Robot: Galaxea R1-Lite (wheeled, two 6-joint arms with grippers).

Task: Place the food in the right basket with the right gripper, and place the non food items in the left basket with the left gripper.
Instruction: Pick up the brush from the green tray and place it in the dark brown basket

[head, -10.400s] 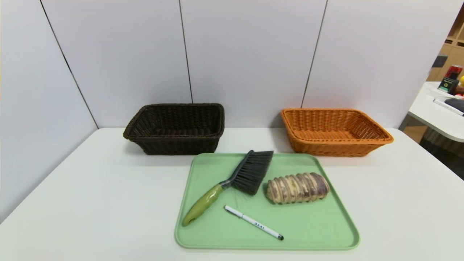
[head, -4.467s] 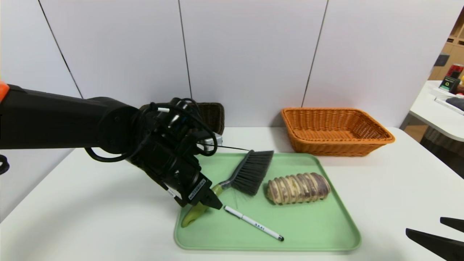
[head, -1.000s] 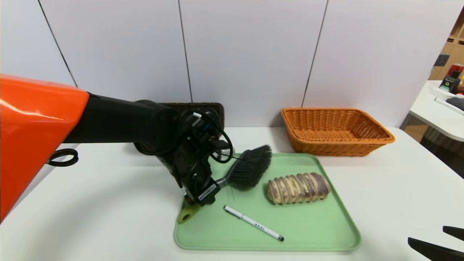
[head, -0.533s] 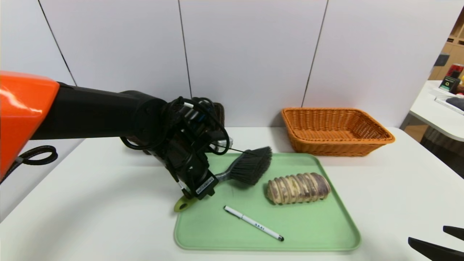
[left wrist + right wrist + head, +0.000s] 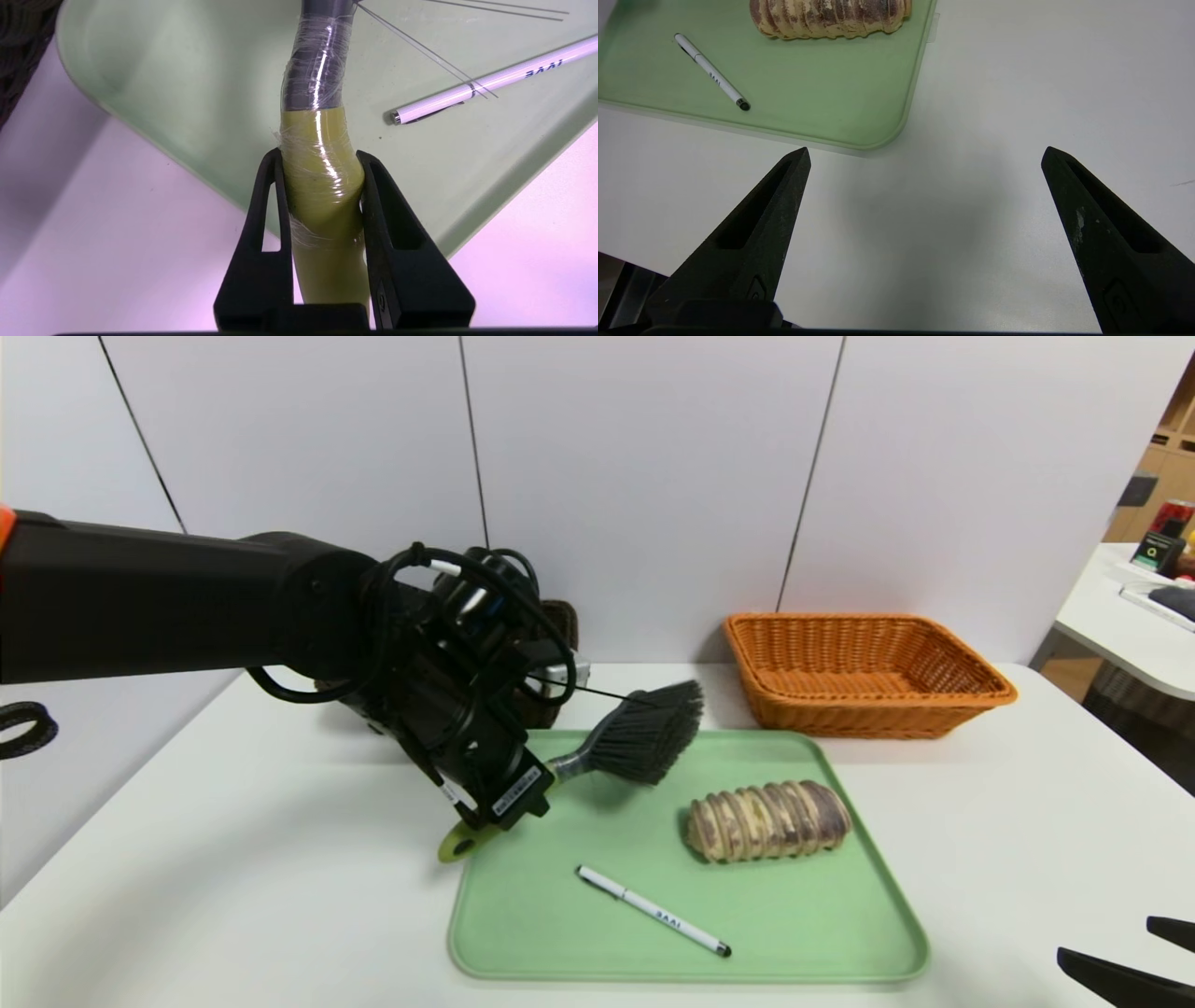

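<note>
My left gripper is shut on the green handle of the hand brush. It holds the brush in the air above the green tray's far left corner, bristles pointing right. The white pen and the striped bread roll lie on the tray. My left arm hides most of the dark brown basket. The orange basket stands at the back right. My right gripper hangs open over bare table by the tray's near right corner.
White wall panels close off the back and left of the white table. A second table with small items stands at the far right. A thin stray bristle sticks out near the brush head.
Over the last second my left gripper has lifted the brush higher off the tray and carried it slightly left and back. The right gripper has stayed put.
</note>
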